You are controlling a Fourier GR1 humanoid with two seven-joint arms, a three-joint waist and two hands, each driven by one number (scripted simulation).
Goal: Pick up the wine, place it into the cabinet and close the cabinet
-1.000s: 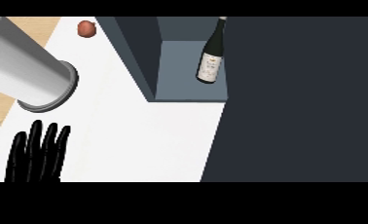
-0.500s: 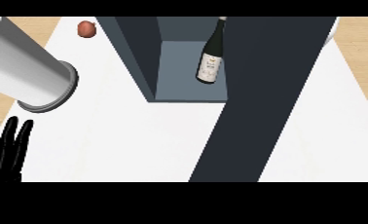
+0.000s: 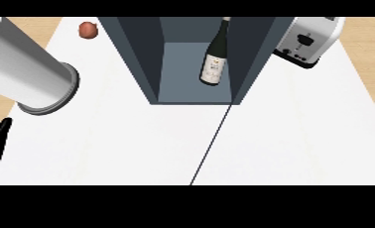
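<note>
Head view: wine [image 3: 213,63] stands inside the cabinet [image 3: 139,58]; its door [image 3: 212,145] has swung edge-on, not yet closed. The left hand [image 3: 4,135] slips away, its state impossible to tell.

The head view looks from above the near edge of the desk [image 3: 293,138] and faces steeply down and a little forward, toward the far edge. The desk's white top fills almost the whole view, and a tan wood-grained surface [image 3: 360,29] shows past its far corners. The camera is near enough that the open cabinet [image 3: 135,53] at the far edge is cut off at the top. Its inside is seen from above and in front, with the wine bottle [image 3: 212,63] in it. The cabinet door [image 3: 213,142] appears edge-on, a thin dark line running toward the near edge. A grey-white cylinder [image 3: 29,73], standing on the desk, looms large at the left edge.
</note>
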